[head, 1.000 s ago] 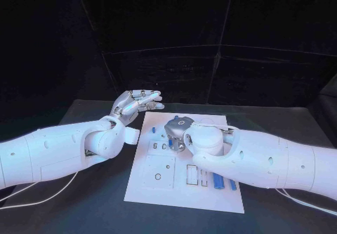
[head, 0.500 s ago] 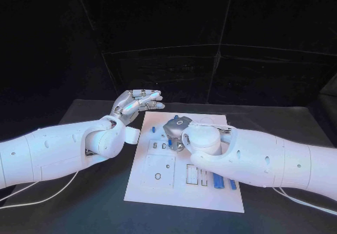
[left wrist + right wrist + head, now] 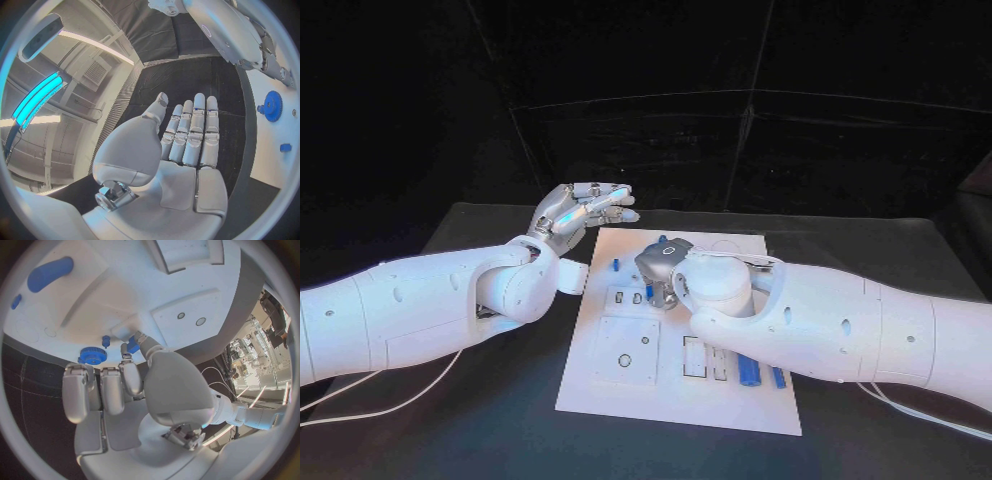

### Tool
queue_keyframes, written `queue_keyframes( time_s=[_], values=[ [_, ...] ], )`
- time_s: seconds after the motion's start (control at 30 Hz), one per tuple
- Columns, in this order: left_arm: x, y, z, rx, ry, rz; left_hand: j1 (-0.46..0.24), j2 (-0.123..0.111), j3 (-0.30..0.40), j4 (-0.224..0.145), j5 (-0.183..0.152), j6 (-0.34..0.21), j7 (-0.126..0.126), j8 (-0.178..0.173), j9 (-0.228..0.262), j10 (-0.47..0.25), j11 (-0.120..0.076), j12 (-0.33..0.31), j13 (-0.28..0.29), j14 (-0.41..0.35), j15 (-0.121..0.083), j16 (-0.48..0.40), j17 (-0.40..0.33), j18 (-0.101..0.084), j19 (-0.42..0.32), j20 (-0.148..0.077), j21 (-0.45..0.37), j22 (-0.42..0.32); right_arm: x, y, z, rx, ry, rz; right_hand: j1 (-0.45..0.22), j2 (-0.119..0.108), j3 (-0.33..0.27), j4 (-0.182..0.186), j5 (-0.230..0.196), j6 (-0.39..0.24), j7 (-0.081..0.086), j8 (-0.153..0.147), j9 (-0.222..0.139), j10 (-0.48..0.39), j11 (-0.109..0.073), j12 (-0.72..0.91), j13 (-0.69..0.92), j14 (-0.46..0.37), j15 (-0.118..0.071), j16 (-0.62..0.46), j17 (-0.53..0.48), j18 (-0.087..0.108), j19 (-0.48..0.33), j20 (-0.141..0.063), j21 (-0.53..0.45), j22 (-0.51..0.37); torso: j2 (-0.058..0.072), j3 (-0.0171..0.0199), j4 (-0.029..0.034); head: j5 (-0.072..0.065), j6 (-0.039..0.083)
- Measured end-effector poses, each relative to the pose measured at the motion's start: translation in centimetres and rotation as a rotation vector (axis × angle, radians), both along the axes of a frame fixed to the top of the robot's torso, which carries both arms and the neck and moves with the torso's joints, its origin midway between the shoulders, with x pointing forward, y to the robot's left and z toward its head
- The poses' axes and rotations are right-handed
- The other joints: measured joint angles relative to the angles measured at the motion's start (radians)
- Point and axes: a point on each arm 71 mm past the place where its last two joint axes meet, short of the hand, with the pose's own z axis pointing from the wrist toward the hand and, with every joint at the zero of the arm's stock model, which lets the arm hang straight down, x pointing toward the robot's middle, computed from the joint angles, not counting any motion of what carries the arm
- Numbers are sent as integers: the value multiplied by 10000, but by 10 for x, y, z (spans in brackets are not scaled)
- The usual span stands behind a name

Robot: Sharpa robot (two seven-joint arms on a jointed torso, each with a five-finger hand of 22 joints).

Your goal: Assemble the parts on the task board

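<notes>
Looking down from the head camera, I have the task board (image 3: 678, 400) lying in the lower middle of the frame on the black table (image 3: 473, 420), a long white plate running away from me. My left hand (image 3: 577, 212) sits just above and left of the board's far left corner, off the plate, with its fingers stretched out straight and side by side and nothing in them. My left wrist camera confirms it: the palm (image 3: 181, 150) is flat and bare, fingers extended together over the dark table, with the board's white edge at the right of that circle.

My right hand (image 3: 661, 272) is over the upper middle of the board, fingers curled down toward the plate. In my right wrist camera its fingertips (image 3: 140, 340) are bunched around a small blue part (image 3: 132, 345), thumb and finger appear to pinch it above the white surface. Just beside it in that view are a blue gear (image 3: 92, 355) and a small blue peg (image 3: 106, 341), both on the board.

Back in the head view, two blue bars (image 3: 749, 372) lie at the lower right of the board, beside the narrow rectangular slots (image 3: 694, 357). A square raised block with holes (image 3: 627, 350) occupies the board's left middle.

The blue gear also shows at the right edge of my left wrist circle (image 3: 272, 106).
</notes>
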Motion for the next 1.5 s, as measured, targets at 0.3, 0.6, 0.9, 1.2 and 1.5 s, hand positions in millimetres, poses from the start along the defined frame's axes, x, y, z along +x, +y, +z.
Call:
queue_keyframes(
  time_s=[0.3,0.6,0.9,1.2,1.5],
  values=[
    [0,0,0,2,-1,1,0,0,0,0,0,0,0,0,0,0,0,0,0,0,0,0,0,0,0,0,0,0,-1,-1,-3,-148,-50,51,-41,-40,31,31,2,-5,3,-22,0,-2,2,-46,0,0,0,0,0,0,0,0,0,0,0,1,0,0,-24],
    [0,0,0,3,-2,3,-33,33,10,-93,0,0,0,-44,0,36,36,-40,0,0,0,-78,4,1,75,-6,0,-20,-1,0,-3,-161,-84,83,-79,-78,32,31,3,-20,17,-38,-23,-37,37,-88,0,0,0,0,8,1,0,0,0,0,-2,0,0,7,-40],
    [0,0,0,5,-3,6,-37,37,13,-96,0,0,0,-43,0,36,36,-47,0,0,0,-79,9,1,76,-6,0,-28,-3,1,-3,-125,-90,123,-131,-131,0,62,3,-63,50,-85,-28,-36,37,-131,0,0,0,-38,7,1,0,0,-38,0,-5,-1,0,14,-43],
    [1,0,0,6,-3,8,-37,37,13,-96,0,0,0,-42,0,36,36,-47,0,0,0,-78,8,1,76,-6,0,-27,-3,1,-4,-90,-94,140,-131,-130,0,62,3,-87,54,-86,-33,-73,74,-130,0,0,0,-38,6,0,0,0,-38,0,-7,-1,-3,23,-41],
    [1,0,0,6,-3,7,-37,36,13,-96,0,0,0,-42,0,36,36,-47,0,0,0,-78,7,1,75,-6,0,-27,-4,2,-4,-81,-86,149,-222,-221,-30,92,3,-159,125,-142,-44,-107,109,-232,0,0,0,-85,5,0,-36,36,-38,0,-8,-5,-3,31,-38]
  ],
)
